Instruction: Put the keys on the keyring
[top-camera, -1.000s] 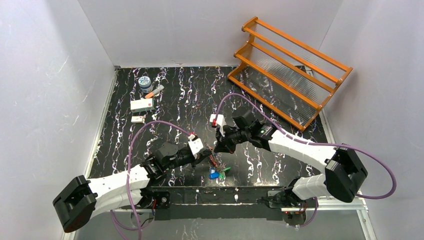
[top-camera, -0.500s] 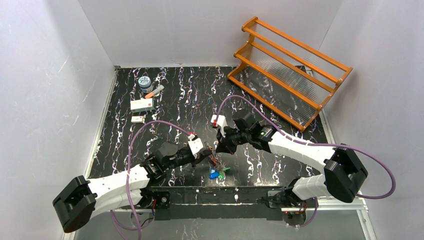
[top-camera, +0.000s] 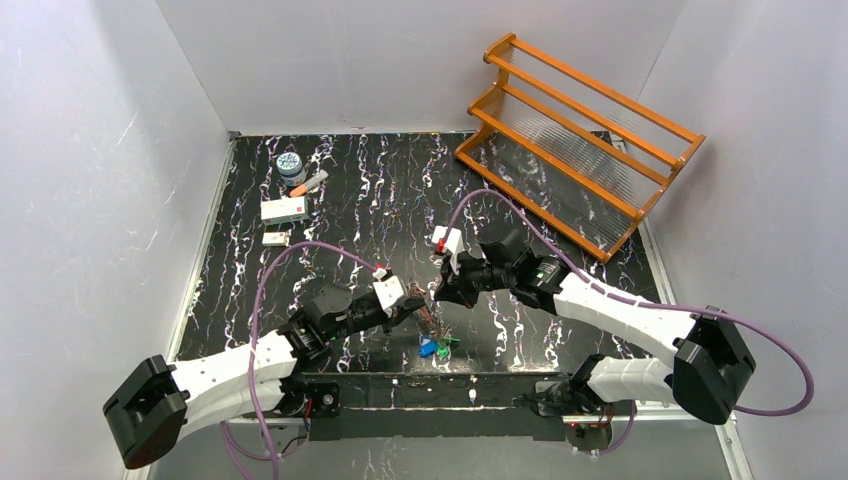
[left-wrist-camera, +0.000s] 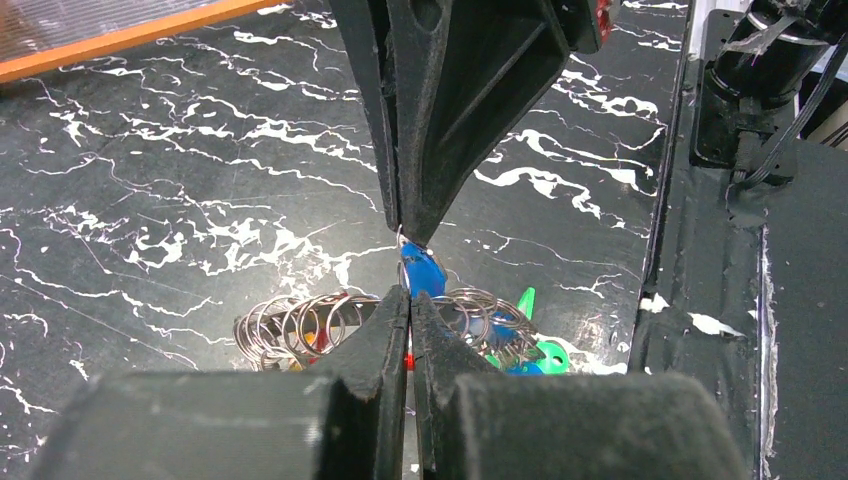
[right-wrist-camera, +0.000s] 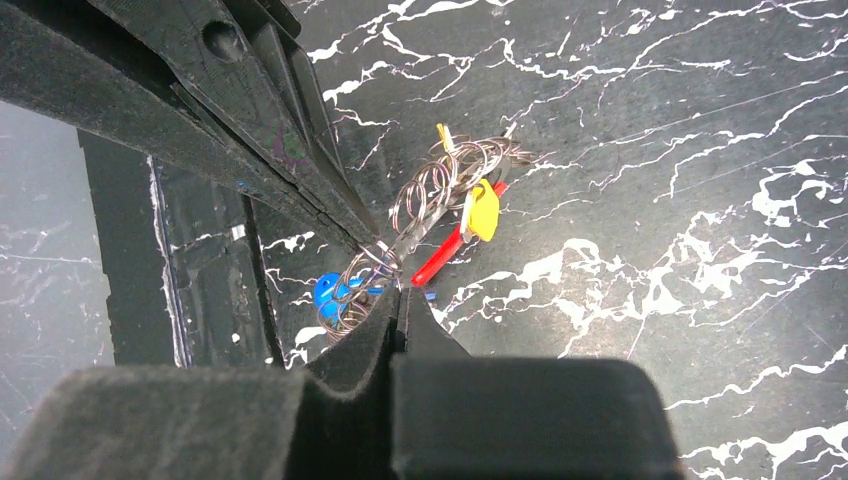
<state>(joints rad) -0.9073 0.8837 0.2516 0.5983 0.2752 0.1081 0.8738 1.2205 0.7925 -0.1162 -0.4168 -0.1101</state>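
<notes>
At the table's near edge: the keyring (top-camera: 433, 330), a tangle of silvery wire loops hung with coloured plastic tags, hangs from the gripper tips above the black, white-veined tabletop (top-camera: 350, 190). It hangs where the two arms' tips meet, just ahead of the base plate (top-camera: 400, 390).
Left gripper (left-wrist-camera: 408, 298): jaws pressed together, tips pointing nearly level at the top of the hanging bunch. Whether any wire is pinched between them cannot be told.
Right gripper (right-wrist-camera: 396, 292): jaws closed tight, meeting the left one tip to tip, its point right at the top of the blue tag (left-wrist-camera: 421, 272). A grip on the wire cannot be confirmed.
Tags: the yellow tag (right-wrist-camera: 484, 211) and red tag (right-wrist-camera: 447, 253) lie among the loops on one side of the meeting tips, the blue on the other. The green tags (left-wrist-camera: 535, 345) lie beside the blue, toward the base plate.
Far right corner: an orange wooden rack (top-camera: 580, 130) with ribbed clear shelves stands by the wall, well apart from the keyring.
Far left: a round tin (top-camera: 290, 165), an orange-and-white tube (top-camera: 308, 183) and two small boxes (top-camera: 284, 209) sit near the left wall.
</notes>
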